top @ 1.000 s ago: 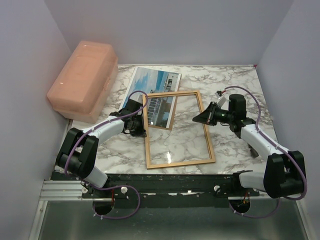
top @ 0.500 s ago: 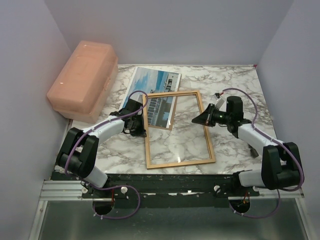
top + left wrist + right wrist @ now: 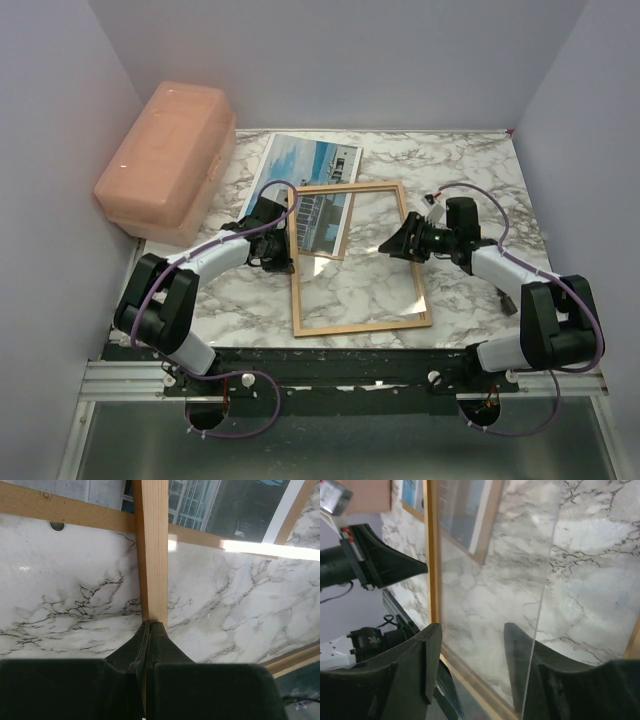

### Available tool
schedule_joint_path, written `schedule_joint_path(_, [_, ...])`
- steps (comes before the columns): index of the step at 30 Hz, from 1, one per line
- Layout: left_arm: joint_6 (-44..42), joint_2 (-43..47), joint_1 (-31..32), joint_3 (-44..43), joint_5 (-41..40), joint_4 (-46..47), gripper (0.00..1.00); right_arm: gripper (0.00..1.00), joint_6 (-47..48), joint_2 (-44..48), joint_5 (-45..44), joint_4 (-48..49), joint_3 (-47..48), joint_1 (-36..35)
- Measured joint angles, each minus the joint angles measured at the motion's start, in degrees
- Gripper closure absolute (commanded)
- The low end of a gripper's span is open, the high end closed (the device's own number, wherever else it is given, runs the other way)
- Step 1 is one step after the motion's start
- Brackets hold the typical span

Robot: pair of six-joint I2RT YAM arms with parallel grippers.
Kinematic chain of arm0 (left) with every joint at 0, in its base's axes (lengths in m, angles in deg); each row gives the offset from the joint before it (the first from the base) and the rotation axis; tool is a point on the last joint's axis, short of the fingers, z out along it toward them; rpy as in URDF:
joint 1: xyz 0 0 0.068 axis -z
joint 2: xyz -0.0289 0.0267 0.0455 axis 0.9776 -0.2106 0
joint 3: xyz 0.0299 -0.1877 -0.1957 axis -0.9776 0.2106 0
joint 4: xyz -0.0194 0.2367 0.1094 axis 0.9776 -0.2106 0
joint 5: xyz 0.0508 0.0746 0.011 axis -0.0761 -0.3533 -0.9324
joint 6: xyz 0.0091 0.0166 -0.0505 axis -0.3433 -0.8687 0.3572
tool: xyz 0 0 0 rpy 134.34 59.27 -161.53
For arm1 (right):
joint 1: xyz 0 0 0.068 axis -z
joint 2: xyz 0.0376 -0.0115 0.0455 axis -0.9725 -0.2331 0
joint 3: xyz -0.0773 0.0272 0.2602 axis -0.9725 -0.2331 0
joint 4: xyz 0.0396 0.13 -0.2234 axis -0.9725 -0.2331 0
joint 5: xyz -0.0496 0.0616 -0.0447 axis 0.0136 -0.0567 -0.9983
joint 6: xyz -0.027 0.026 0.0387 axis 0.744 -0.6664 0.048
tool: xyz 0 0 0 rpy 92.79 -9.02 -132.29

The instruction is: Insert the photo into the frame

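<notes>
The orange-brown frame lies mid-table, overlapping the near end of the photo, a white-edged print of a white building under blue sky. My left gripper is shut on the frame's left rail, fingertips pinched together over the wood. My right gripper hovers inside the frame by its right rail, open. In the right wrist view its jaws stand apart on either side of a clear pane's edge, one finger seen through the pane. The frame's left rail and the photo lie beyond.
A pink plastic box stands at the back left. A brown backing board sticks out under the photo. Grey walls close the table on three sides, and the arm bases sit along the black near rail.
My right gripper has opened and shifted slightly left, into the frame. The left gripper stays shut on the left rail, and the frame has barely moved.
</notes>
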Motion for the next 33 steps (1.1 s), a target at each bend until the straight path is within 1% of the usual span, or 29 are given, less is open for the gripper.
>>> schedule_joint_path(4, [0.00,-0.17,0.20,-0.02,0.15,0.55,1.00,0.27,0.55,-0.46,-1.38,-3.28,0.02,-0.33])
schedule_joint_path(7, [0.00,-0.22,0.31,-0.02,0.17,0.72,1.00,0.23,0.90,-1.20,-2.34,-5.31,0.13,-0.37])
schedule_joint_path(14, [0.00,-0.24,0.31,-0.02,0.22,0.76,1.00,0.20,1.25,-3.19,-3.08,-6.80,0.46,-0.46])
schedule_joint_path(15, [0.00,-0.24,0.31,-0.02,0.22,0.76,1.00,0.22,1.22,-3.32,-3.04,-6.75,0.46,-0.48])
schedule_joint_path(16, [0.00,-0.24,0.31,-0.02,0.22,0.76,1.00,0.26,1.14,-3.37,-2.97,-6.60,0.44,-0.46])
schedule_joint_path(18, [0.00,-0.26,0.31,-0.02,0.22,0.76,1.00,0.47,0.87,-3.37,-2.47,-5.70,0.37,-0.48])
schedule_joint_path(19, [0.00,-0.35,0.35,-0.15,0.22,0.66,1.00,0.62,-0.04,-3.37,-1.40,-3.19,0.00,-0.46])
schedule_joint_path(21, [0.00,-0.35,0.35,-0.15,0.22,0.61,1.00,0.72,-0.33,-3.06,-0.98,-1.84,-0.48,-0.46])
schedule_joint_path(24, [0.00,-0.42,0.35,-0.24,0.22,0.59,1.00,0.78,-1.33,-1.11,0.39,0.61,-1.97,-0.42])
schedule_joint_path(29, [0.00,-0.46,0.35,-0.26,0.22,0.55,1.00,0.86,-2.32,0.46,1.81,3.96,-2.86,-0.42])
schedule_joint_path(33, [0.00,-0.46,0.35,-0.28,0.22,0.55,1.00,0.90,-3.45,0.44,2.14,6.08,-3.69,-0.39])
